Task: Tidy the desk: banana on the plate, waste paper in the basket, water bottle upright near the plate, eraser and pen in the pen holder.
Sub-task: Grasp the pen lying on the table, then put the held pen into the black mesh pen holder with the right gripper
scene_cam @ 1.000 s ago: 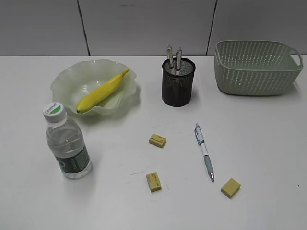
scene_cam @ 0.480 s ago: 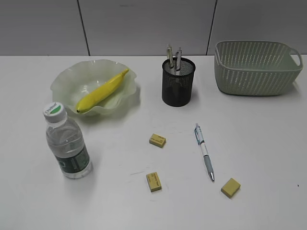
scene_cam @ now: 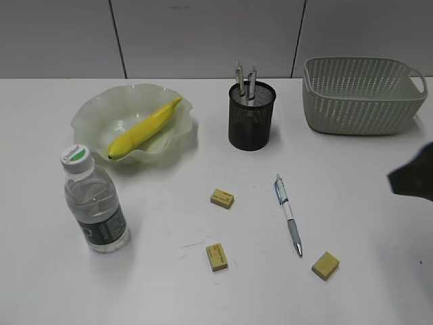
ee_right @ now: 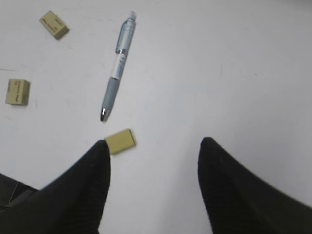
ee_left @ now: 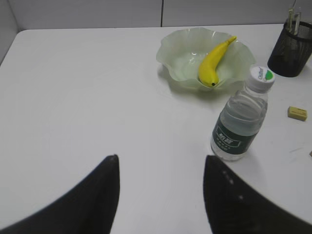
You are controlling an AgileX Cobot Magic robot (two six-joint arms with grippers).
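A yellow banana (scene_cam: 143, 128) lies in the pale green plate (scene_cam: 88, 112). A water bottle (scene_cam: 94, 203) stands upright in front of the plate. A blue pen (scene_cam: 288, 213) and three yellow erasers (scene_cam: 222, 198) (scene_cam: 216, 256) (scene_cam: 325, 265) lie on the table. The black mesh pen holder (scene_cam: 251, 118) holds two pens. My right gripper (ee_right: 154, 144) is open above the table, its left finger just beside one eraser (ee_right: 120, 141); it shows blurred at the exterior view's right edge (scene_cam: 414, 175). My left gripper (ee_left: 161, 163) is open, left of the bottle (ee_left: 240, 122). No waste paper shows.
A green woven basket (scene_cam: 362, 95) stands at the back right. The wall runs behind the table's far edge.
My right gripper has come into the exterior view from the right edge. The objects on the table have not moved.
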